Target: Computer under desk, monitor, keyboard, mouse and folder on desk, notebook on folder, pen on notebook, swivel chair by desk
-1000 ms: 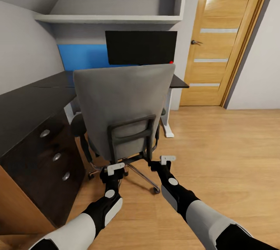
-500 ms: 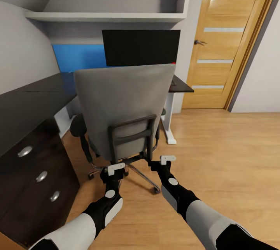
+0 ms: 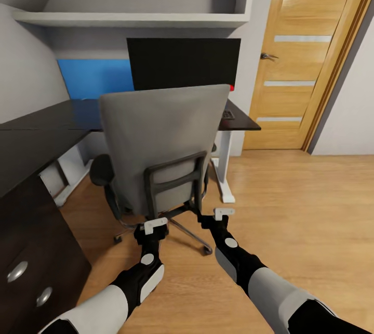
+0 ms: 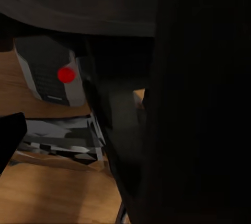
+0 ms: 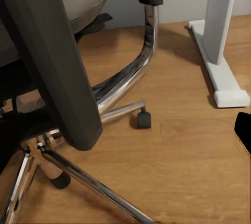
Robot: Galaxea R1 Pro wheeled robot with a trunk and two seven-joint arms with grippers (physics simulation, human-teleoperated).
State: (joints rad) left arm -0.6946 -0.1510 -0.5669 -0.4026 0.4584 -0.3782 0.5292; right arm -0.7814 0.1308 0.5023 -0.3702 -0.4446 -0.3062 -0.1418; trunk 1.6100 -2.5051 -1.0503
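The grey swivel chair (image 3: 163, 136) stands with its back to me, right in front of both arms. My left gripper (image 3: 155, 226) and right gripper (image 3: 223, 213) sit at the chair's lower back frame, fingers spread; one black fingertip (image 5: 243, 130) shows beside the chair's metal base (image 5: 125, 85). The black monitor (image 3: 184, 63) stands on the black-topped desk (image 3: 47, 126), with a corner of the keyboard (image 3: 227, 114) beside it. The grey computer (image 4: 52, 72) with its red light sits on the floor beyond the chair. Folder, notebook, pen and mouse are hidden or out of view.
The dark drawer unit (image 3: 31, 266) is close at my left. A white desk leg (image 3: 223, 168) stands past the chair, with a wooden door (image 3: 311, 58) to its right. A blue wall panel (image 3: 93, 78) runs behind the desk. Open wood floor (image 3: 301, 209) lies to the right.
The camera has moved: the desk's left part and the drawers have slid left and down in view. The chair keeps its place in front of my grippers.
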